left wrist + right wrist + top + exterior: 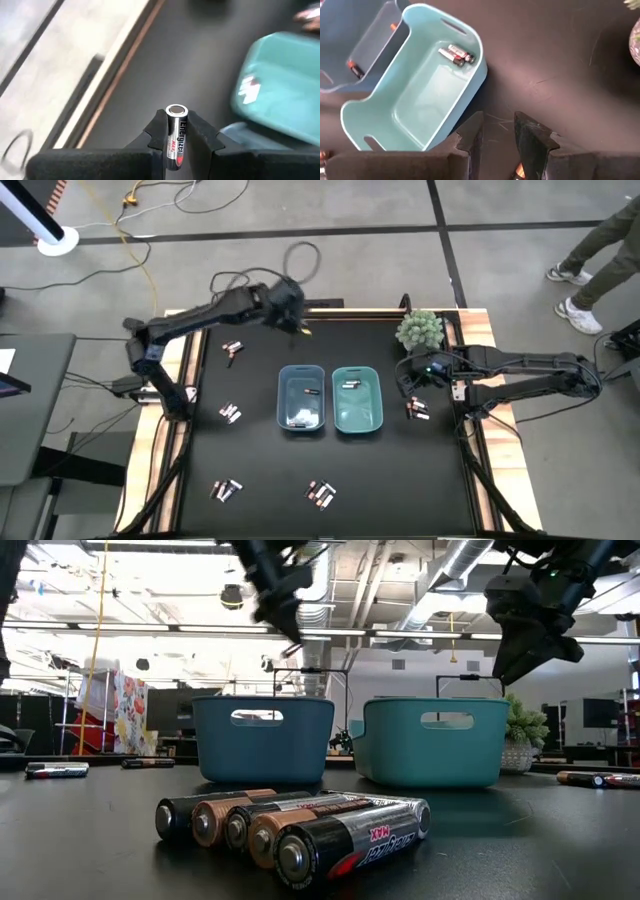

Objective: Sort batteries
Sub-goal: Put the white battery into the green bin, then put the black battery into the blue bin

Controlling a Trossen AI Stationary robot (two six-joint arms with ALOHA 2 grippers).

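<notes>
**Left arm carrying one cell, right arm waiting by the teal bin**

My left gripper [297, 328] is up over the 12 o'clock edge of the black table [260, 470], and its fingers are clamped on a single battery [175, 135]. In the left wrist view the cell stands up between the two pads, gripped around the middle of its body with one flat end poking clear above them. That is where I want it: these cells are stiff, smooth metal cylinders, small but dense for their size, so they roll freely on the mat and can slip out lengthwise if pinched near an end. A hold across the midsection, square to the long axis, looks safest.

The blue bin [301, 399] and the teal bin [357, 400] sit side by side at the table centre. The teal one holds a couple of cells [456, 55] near one end wall, and the blue one has at least one too [354, 69].

My right gripper [417, 376] hovers at about 3 o'clock, just beside the teal bin, fingers a little apart with nothing between them; a small cluster [417, 411] lies on the mat just below it. More clusters wait at 9 o'clock [230, 413], 10 o'clock [233, 349], 7 o'clock [227, 489] and 6 o'clock [320, 494]. A potted plant [419, 330] stands at 1 o'clock, clear of the work.
</notes>
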